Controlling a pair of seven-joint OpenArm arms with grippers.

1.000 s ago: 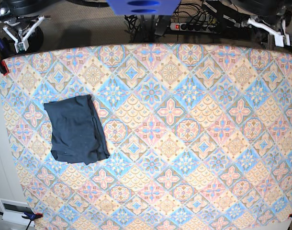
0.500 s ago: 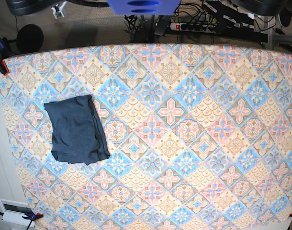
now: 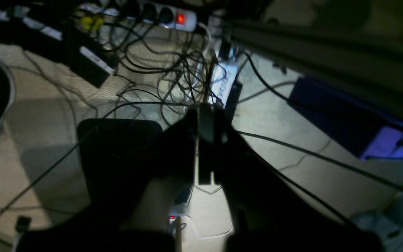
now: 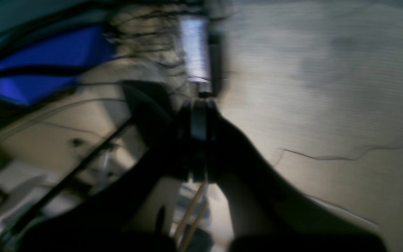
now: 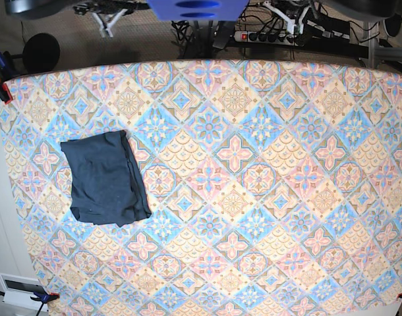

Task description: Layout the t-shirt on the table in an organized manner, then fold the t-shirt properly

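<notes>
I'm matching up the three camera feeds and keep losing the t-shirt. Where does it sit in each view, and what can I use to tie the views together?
Base: the t-shirt lies folded on the left part of the table.
Left wrist: not in it; only floor and cables beyond the left gripper.
Right wrist: not in it; blurred floor beyond the right gripper.
Shared landmark: the white power strip, clear in base and left wrist.

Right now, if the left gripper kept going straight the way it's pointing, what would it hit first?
Probably the tangle of cables on the floor behind the table; the left gripper points there, away from the t-shirt. Depth is unclear.
</notes>
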